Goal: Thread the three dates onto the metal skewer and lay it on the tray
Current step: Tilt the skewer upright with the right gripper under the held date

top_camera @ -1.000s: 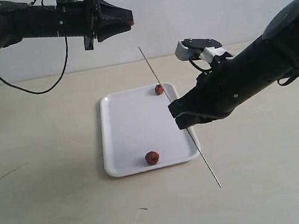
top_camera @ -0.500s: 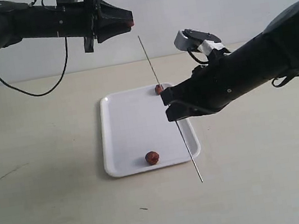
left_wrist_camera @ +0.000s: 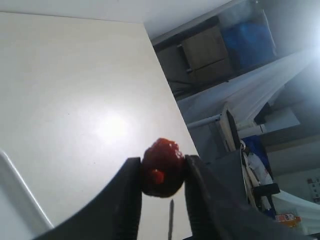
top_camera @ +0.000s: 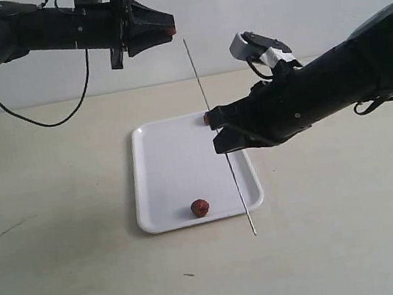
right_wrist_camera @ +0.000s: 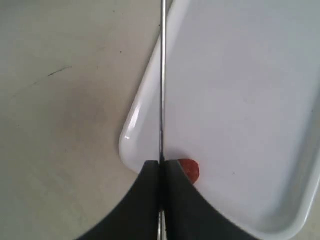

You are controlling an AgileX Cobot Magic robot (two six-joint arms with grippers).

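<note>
- Left gripper (top_camera: 165, 28) reaches out level, high above the tray's (top_camera: 173, 162) far edge, pinching a date (left_wrist_camera: 161, 165).
- Right gripper (top_camera: 217, 134) slants down over the tray's right edge, clamped on the skewer (top_camera: 196, 73), which stands steep with its upper tip near that date.
- Second date (top_camera: 200, 207) lies by the tray's near edge, and a third date (top_camera: 207, 118) at its far right corner.
- Broad tabletop (top_camera: 67, 273) lies on all sides of the tray.
- White letters on the left arm end in "PER".

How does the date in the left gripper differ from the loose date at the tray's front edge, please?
The gripped date is pinched in the left gripper, the loose date lies free. The gripped date hangs in the air, the loose date rests on the tray. Both are reddish-brown.
</note>
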